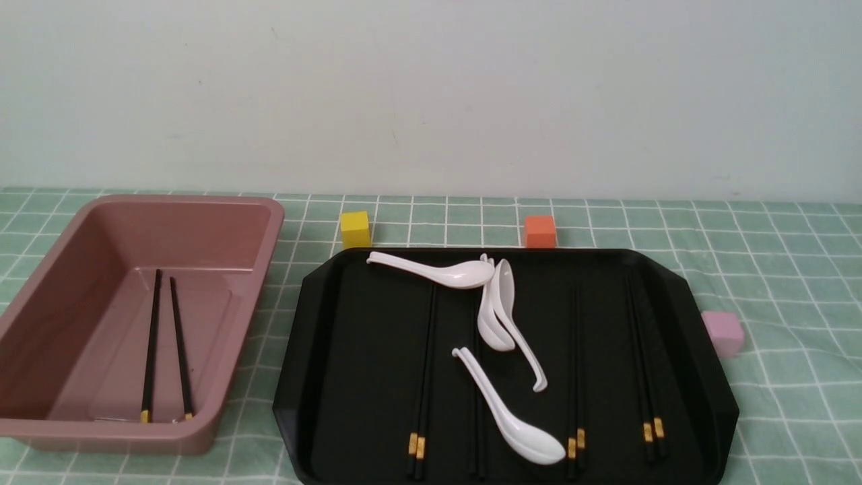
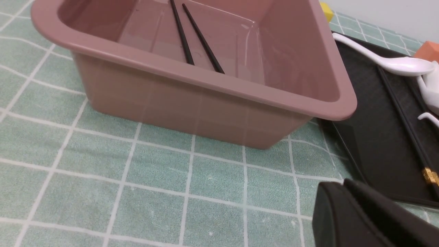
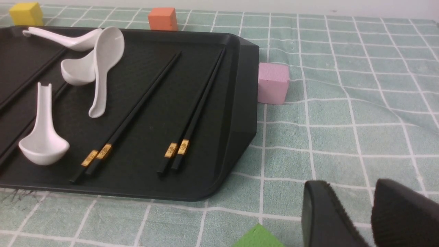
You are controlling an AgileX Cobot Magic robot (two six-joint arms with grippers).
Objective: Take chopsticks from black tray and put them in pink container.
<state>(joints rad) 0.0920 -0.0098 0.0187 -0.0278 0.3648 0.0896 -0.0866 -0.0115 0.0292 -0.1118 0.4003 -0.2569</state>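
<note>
The black tray [image 1: 357, 350] lies in the middle of the table. On it lie several pairs of black chopsticks with gold bands: one pair at the left [image 1: 422, 377], one right of centre [image 1: 576, 364] and one near the right rim [image 1: 645, 364]. The two right-hand pairs [image 3: 137, 109] [image 3: 199, 103] also show in the right wrist view. The pink container [image 1: 101, 431] stands left of the tray with two chopsticks [image 1: 165, 343] inside. My left gripper [image 2: 344, 183] is shut on nothing, over the cloth by the container's [image 2: 205, 79] near corner. My right gripper [image 3: 351, 185] is open over the cloth, right of the tray [image 3: 240, 103].
White soup spoons [image 1: 498, 303] [image 1: 512, 411] lie across the tray among the chopsticks. A yellow cube [image 1: 355, 229] and an orange cube [image 1: 540, 231] sit behind the tray, and a pale pink cube [image 1: 722, 332] at its right edge. A green block [image 3: 259, 236] lies close to my right gripper.
</note>
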